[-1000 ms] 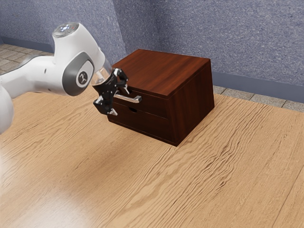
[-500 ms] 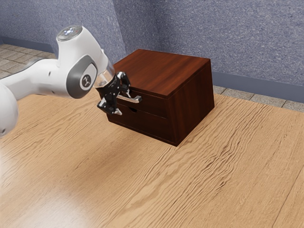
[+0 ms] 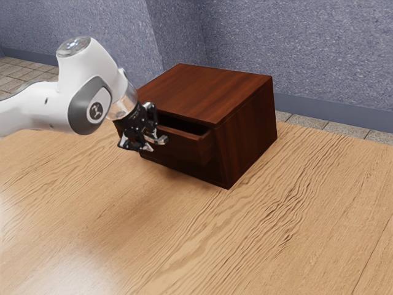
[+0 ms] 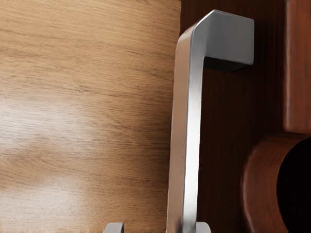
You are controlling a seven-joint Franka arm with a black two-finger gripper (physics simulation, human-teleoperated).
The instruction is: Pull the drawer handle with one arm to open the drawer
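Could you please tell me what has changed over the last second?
The hand, at the handle, moved back toward the exterior view's left, and the upper drawer slid partly out of the cabinet with it. The cabinet, the lower drawer and the table stayed as they were.

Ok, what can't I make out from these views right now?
- Drawer inside: in the exterior view it is only a dark gap, shaded by the cabinet top and the drawer's own front.
- Handle: one end is cut off by the wrist view's edge, and in the exterior view the gripper covers most of it.
- The cabinet's back and far side: turned away from the exterior view.
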